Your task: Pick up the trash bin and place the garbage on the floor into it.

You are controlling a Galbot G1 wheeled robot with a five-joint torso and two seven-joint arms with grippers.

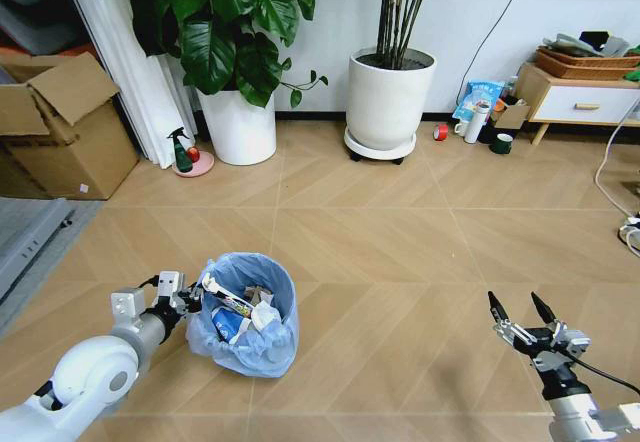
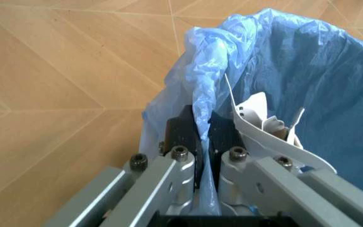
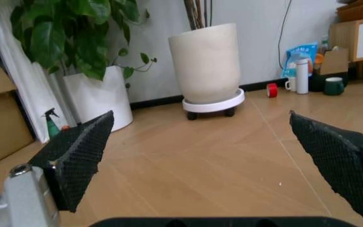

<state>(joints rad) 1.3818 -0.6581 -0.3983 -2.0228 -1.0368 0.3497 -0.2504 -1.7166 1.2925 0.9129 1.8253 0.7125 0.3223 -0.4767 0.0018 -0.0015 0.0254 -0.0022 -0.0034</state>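
Left gripper pinches the trash bin rim, garbage inside; right gripper jaws spread wide.

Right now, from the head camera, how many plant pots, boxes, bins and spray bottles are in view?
White plant pots: 2
Cardboard boxes: 2
Bins: 1, rim clamped by the left pincer
Spray bottles: 1
Total: 6
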